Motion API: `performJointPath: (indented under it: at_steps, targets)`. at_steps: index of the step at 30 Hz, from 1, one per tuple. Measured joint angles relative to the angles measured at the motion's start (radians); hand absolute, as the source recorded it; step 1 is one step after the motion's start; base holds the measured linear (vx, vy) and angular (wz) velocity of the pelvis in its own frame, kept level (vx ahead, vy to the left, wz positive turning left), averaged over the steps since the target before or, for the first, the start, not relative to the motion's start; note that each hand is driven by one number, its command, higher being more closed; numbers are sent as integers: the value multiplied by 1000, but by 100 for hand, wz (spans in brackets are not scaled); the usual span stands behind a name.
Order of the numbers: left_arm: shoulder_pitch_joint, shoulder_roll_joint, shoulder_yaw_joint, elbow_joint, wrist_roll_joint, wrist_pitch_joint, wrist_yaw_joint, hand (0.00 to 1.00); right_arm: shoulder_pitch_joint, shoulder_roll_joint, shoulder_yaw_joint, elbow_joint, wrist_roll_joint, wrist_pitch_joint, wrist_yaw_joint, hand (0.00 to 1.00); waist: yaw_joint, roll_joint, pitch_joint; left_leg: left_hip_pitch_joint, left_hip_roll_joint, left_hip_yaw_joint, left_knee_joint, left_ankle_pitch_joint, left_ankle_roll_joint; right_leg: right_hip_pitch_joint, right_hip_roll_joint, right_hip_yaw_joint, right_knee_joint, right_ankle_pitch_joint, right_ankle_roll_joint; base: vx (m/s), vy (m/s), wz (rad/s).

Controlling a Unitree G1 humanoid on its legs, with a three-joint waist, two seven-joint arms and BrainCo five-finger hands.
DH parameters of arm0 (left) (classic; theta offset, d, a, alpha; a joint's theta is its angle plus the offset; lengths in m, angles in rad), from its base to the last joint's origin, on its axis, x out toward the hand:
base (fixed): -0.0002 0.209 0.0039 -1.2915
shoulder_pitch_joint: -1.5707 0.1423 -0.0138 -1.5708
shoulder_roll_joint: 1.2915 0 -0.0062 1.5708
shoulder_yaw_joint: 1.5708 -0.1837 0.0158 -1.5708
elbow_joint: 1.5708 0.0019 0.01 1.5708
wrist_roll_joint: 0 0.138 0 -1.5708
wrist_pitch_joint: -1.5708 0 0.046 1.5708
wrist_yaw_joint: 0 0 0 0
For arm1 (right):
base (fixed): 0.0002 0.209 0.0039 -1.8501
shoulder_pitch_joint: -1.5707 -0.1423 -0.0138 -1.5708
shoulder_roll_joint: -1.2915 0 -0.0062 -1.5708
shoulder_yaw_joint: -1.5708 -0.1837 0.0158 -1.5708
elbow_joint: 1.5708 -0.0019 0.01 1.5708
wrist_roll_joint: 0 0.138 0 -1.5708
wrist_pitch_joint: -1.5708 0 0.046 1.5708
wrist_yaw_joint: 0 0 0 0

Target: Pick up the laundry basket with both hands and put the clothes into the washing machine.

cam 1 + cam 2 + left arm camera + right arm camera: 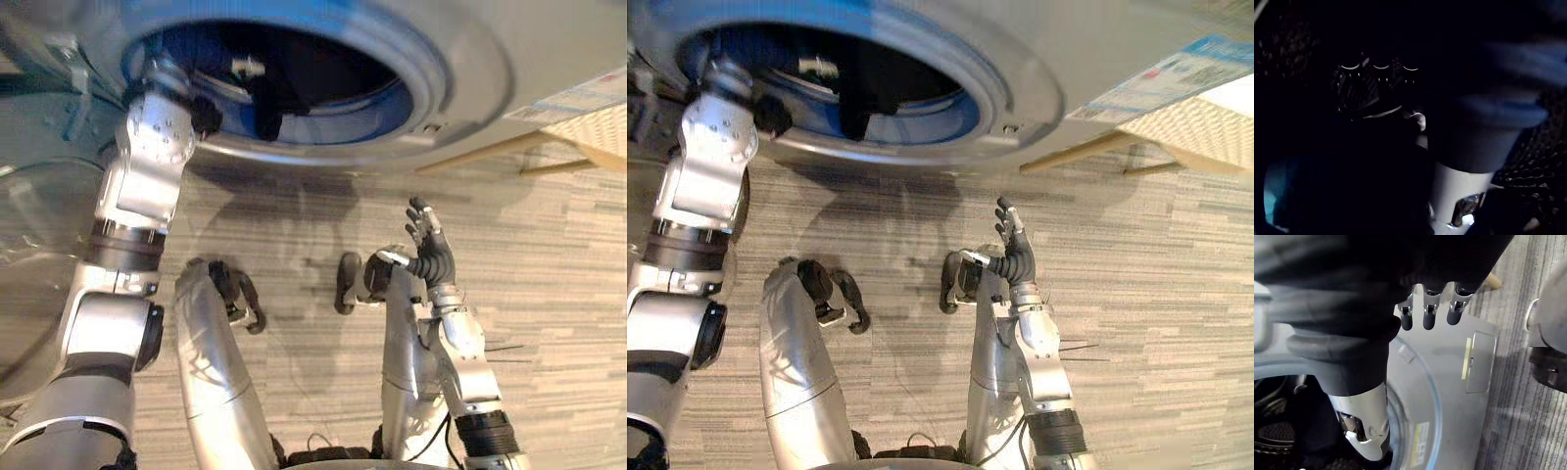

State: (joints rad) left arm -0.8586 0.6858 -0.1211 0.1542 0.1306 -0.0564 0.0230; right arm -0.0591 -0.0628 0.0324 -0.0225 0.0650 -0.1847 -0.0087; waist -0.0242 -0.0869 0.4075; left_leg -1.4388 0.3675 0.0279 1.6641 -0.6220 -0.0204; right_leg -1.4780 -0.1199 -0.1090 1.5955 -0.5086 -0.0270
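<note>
Nearest in, the right hand [428, 245] hovers over the striped floor [549, 294] in front of the machine. Its fingers are loosely spread and it holds nothing; from its own wrist they hang relaxed in a row. It's well out of the way, which looks right for this step.

Up to the washing machine [470, 59], with the glass door [39, 225] swung open on the robot's left. The left arm is through the opening, past the blue seal [392, 103]. A dark garment [265, 108] hangs inside the mouth of the drum [333, 69], its lower end close above the seal's lip. Those are the clothes, in the machine but not deep in it.

Deepest of all is the left hand [1458, 188], and it's black in there. I cannot tell whether its fingers are clamped on the cloth or clear of it.

Looks like the loading step, and depth is what matters. The hand should carry the fabric well beyond the seal before it lets go, so that nothing is left draped over the lip where the door would trap it. The fingers should open fully. The exit should be straight back along the line of the arm, unhurried, because a fingertip snagging the cloth would drag it back out. The elbow needs to stay off the rim, and the hanging end needs checking before the arm leaves.
</note>
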Motion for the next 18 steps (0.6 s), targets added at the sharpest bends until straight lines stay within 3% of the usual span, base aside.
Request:
performJointPath:
  at_steps: [3, 9, 14, 18]
  targets:
    - [118, 27, 8, -87, -52, -37, -5, 0, 7, 0, -2, 0, -30, 0, 14, 0, 9, 0, 0, 3, 2, 0, -4, 2, -4, -1, 2, 0, 0, -1, -3, 34, -50, 1]
    - [317, 22, 67, -196, -102, -57, -24, 0, 16, 0, -4, 2, -65, 0, 15, 0, 20, 4, -13, 3, 3, -1, -8, 3, -7, -1, 3, -2, -3, -2, -4, 24, -43, 0]
    - [483, -176, 139, -245, -198, -109, 37, 0, 55, 1, -5, 7, -82, -3, 11, 0, 40, 41, -70, 12, -2, 2, -35, 4, -7, 15, 1, -8, -30, -1, -4, 59, -35, 1]
    - [579, -350, 128, -245, -243, -111, 69, 0, 57, 1, -5, 9, -115, -3, -1, 0, 44, 45, -76, 59, -5, 8, -71, 9, -17, 61, 0, -13, -62, -2, -3, 43, -45, 5]
